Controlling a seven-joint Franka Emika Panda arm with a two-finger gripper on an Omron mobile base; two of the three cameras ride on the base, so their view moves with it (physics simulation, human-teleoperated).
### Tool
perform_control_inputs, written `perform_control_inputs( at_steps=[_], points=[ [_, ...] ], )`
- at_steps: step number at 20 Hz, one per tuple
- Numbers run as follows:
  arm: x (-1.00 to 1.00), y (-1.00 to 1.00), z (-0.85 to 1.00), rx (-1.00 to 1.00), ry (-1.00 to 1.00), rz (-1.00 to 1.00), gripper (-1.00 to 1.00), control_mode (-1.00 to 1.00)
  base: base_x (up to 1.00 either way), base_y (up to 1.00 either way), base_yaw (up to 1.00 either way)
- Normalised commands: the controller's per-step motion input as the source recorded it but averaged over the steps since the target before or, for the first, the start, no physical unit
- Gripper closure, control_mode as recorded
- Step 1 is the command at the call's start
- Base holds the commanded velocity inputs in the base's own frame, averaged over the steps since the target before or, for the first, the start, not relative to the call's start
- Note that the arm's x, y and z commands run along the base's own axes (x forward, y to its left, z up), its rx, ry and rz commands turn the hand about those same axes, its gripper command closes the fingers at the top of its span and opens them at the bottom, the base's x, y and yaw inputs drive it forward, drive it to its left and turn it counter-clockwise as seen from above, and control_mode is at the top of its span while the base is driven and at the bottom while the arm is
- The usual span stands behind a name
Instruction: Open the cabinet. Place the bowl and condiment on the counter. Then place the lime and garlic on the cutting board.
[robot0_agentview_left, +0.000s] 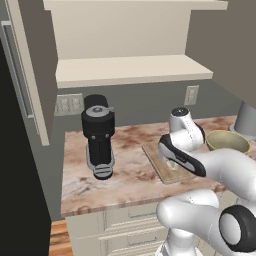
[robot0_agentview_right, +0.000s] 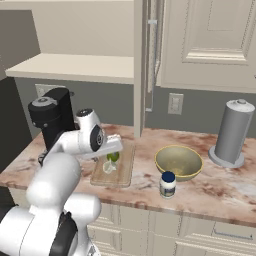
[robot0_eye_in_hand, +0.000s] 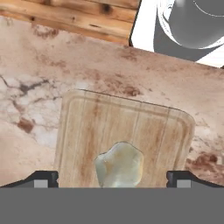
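The cabinet (robot0_agentview_left: 131, 70) stands open with bare shelves. On the counter (robot0_agentview_right: 222, 187) rest the olive-yellow bowl (robot0_agentview_right: 178, 161) and, in front of it, the white condiment jar (robot0_agentview_right: 168, 184) with its blue lid. The cutting board (robot0_agentview_right: 121, 172) lies left of the bowl, with the green lime (robot0_agentview_right: 113, 156) and the pale garlic (robot0_agentview_right: 108, 167) on it. My gripper (robot0_agentview_right: 112, 151) hovers just over both. In the hand view the gripper (robot0_eye_in_hand: 112, 179) is open, its fingertips (robot0_eye_in_hand: 43, 178) wide apart on either side of the garlic (robot0_eye_in_hand: 119, 165) on the board (robot0_eye_in_hand: 87, 127), not touching it.
A black coffee machine (robot0_agentview_left: 98, 135) stands on the counter left of the board. A grey paper-towel roll (robot0_agentview_right: 231, 132) stands at the back right. One open cabinet door (robot0_agentview_right: 142, 65) juts out over the board. Cream drawers (robot0_agentview_right: 200, 225) run below the counter edge.
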Motion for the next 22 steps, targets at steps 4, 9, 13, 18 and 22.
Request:
perform_control_inputs(
  at_steps=[4,9,13,18,22],
  points=[
    [-0.17,0.04,0.57,0.0,0.0,0.0,-1.0,-1.0,0.0,0.0,0.0],
    [-0.19,0.09,0.52,0.0,0.0,0.0,-1.0,-1.0,0.0,0.0,0.0],
    [-0.2,0.09,0.44,-0.01,-0.01,0.0,-1.0,-1.0,0.0,0.0,0.0],
    [-0.26,0.1,0.41,-0.03,-0.02,0.0,-1.0,-1.0,0.0,0.0,0.0],
    [-0.29,0.09,0.35,-0.03,-0.02,0.0,-1.0,-1.0,0.0,0.0,0.0]
  ],
)
